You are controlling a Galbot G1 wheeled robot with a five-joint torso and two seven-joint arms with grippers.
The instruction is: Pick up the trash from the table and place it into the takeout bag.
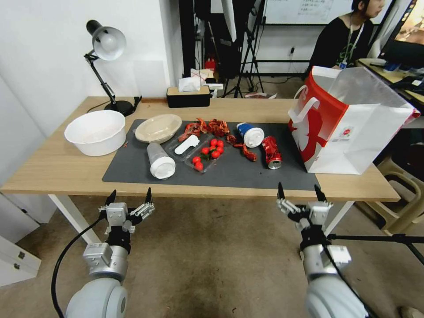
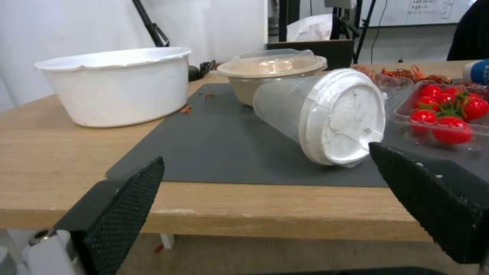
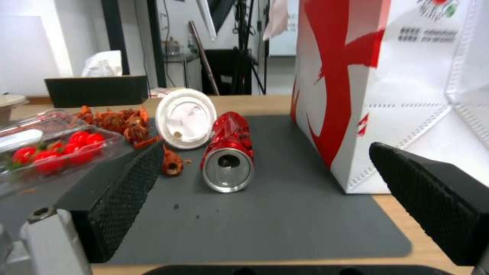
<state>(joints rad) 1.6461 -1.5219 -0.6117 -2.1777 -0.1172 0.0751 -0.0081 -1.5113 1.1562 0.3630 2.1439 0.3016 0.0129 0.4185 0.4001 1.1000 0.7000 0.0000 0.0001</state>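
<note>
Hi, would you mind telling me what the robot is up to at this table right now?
Nothing is being handled yet. The left gripper and right gripper both hang open and empty just short of the table's near edge. The crushed red can, blue cup and clear cup lie on their sides on the grey mat, the beige dish sits behind, and the takeout bag stands open to the right.

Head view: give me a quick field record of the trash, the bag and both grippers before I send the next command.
left gripper: open, below the near table edge, facing the clear cup
right gripper: open, below the near edge, facing the can
clear cup: on its side on the mat, lid toward the robot
red can: crushed, lying on the mat beside the bag
blue cup: on its side, lid on
beige dish: on the mat, next to the white bowl
takeout bag: upright at the table's right end, open
</note>
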